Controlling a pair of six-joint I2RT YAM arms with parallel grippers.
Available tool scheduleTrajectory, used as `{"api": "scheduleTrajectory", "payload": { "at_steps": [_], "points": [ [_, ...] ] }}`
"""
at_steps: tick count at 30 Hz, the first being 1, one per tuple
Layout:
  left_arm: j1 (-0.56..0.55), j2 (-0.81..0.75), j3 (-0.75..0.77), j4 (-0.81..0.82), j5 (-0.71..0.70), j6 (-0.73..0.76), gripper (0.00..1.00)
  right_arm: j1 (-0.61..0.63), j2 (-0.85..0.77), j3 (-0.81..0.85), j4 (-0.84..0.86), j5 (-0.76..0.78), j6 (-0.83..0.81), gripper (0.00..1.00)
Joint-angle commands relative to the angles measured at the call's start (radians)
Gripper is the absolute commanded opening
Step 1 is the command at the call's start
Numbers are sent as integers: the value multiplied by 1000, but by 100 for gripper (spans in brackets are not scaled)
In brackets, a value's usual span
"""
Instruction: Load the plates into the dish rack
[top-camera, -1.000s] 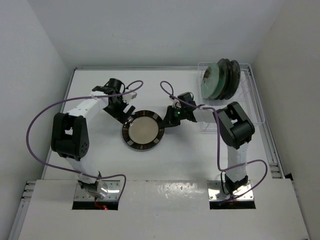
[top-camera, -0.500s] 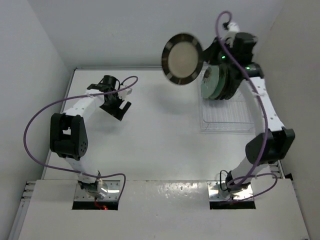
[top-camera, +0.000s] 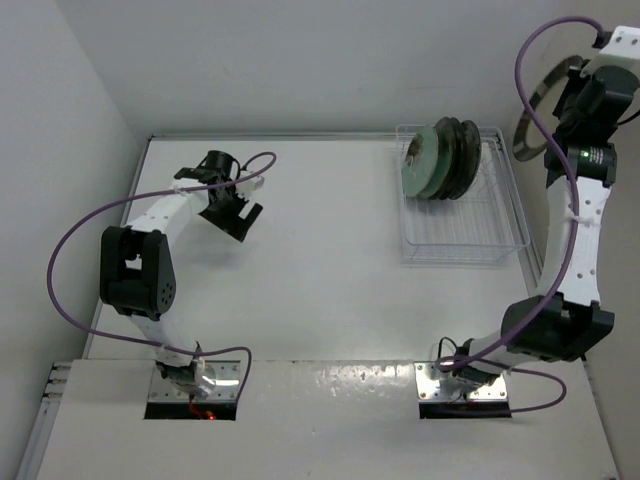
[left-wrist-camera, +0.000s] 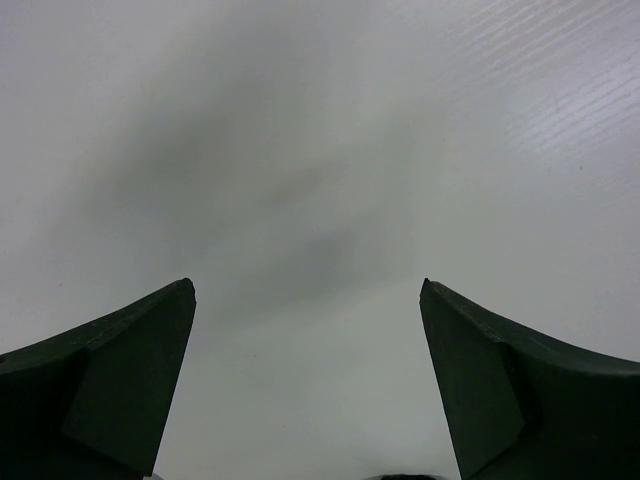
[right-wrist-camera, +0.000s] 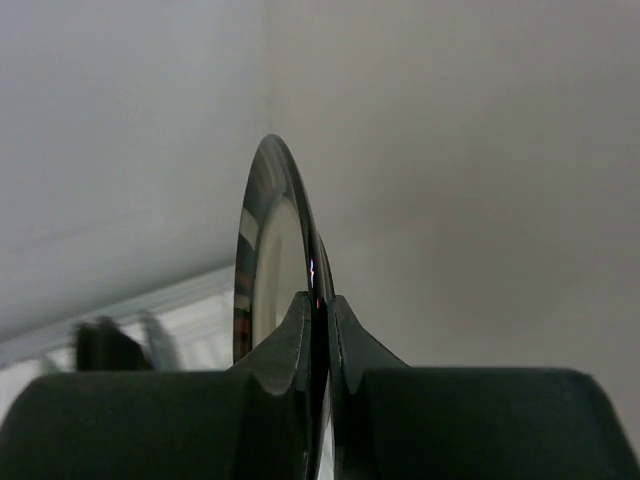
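Plate (right-wrist-camera: 272, 260) edge-on btwn R jaws

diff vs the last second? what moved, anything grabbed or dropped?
The right gripper lifted the dark-rimmed plate off the table, then swung it high and to the right, beyond the dish rack; the plate is clamped edge-on. The left gripper stayed about where it was and is open. The racked plates stayed put.

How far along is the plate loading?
Done: several plates stand in the dish rack. In hand: the right gripper clamps a dark-rimmed plate high beside the rack. Remaining: slotting that plate; no other loose plate is in view. The left gripper is open, empty.
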Motion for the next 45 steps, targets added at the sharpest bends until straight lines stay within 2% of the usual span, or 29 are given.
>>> {"api": "scheduleTrajectory", "payload": {
  "at_steps": [1, 4, 9, 14, 18, 27, 37, 41, 45],
  "points": [
    [4, -1, 38, -4, 25, -13, 100, -28, -3, -67, 271, -59, -114, 0],
    [4, -1, 38, -14, 25, -13, 100, -36, 18, -141, 314, -200, -152, 0],
    [4, -1, 29, -14, 25, -13, 100, -26, 69, -198, 343, -213, -143, 0],
    [4, -10, 29, -14, 15, -13, 100, 9, 133, -224, 374, -235, -203, 0],
    [4, -10, 29, -23, 6, -13, 100, 58, 178, -222, 389, -155, -307, 0],
    [4, -10, 29, -23, 6, -13, 100, 121, 251, -219, 492, -26, -409, 0],
    [4, -1, 38, -32, 6, -13, 100, 222, 362, -305, 567, 49, -443, 0],
    [4, -10, 38, -32, 6, -13, 100, 236, 400, -299, 609, 144, -419, 0],
    [4, -10, 38, -32, 6, -13, 100, 238, 390, -305, 618, 167, -436, 12]
  ]
}}
